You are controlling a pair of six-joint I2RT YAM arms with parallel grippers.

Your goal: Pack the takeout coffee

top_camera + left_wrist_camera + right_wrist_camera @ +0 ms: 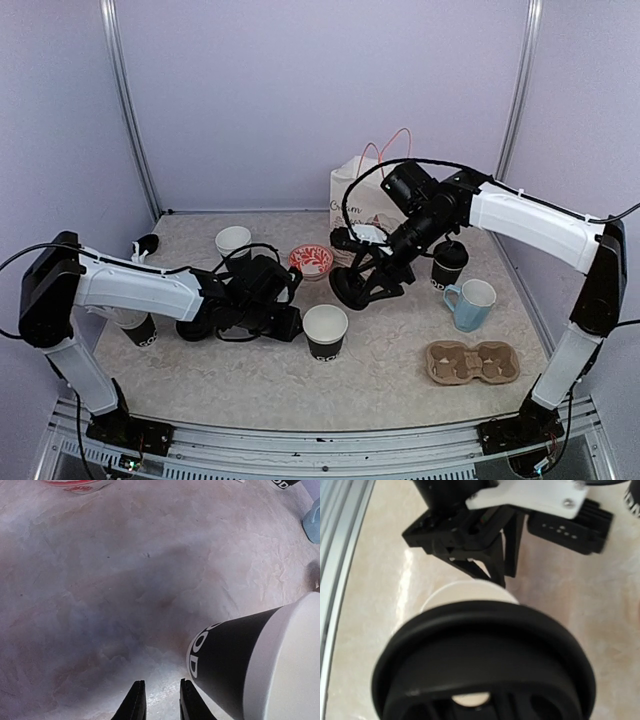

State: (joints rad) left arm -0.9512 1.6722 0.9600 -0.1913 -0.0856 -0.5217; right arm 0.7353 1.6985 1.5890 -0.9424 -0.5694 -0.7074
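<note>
An open black paper cup (325, 331) with a white inside stands mid-table; it also shows in the left wrist view (240, 665), lettering near its base. My left gripper (288, 320) is low at the cup's left side, jaws narrowly open and empty (161, 702), the cup just outside the right finger. My right gripper (372, 272) is shut on a black plastic lid (355, 288) held above the table behind the open cup. In the right wrist view the lid (485, 650) fills the foreground, with the cup's white rim (470, 591) beyond it. A lidded black cup (448, 265) stands at the right.
A cardboard cup carrier (472, 362) lies front right, a light-blue mug (472, 303) behind it. A white paper bag (362, 195) stands at the back, with a red bowl (310, 260) and a white cup (233, 240) nearby. Another black cup (138, 328) sits under my left arm.
</note>
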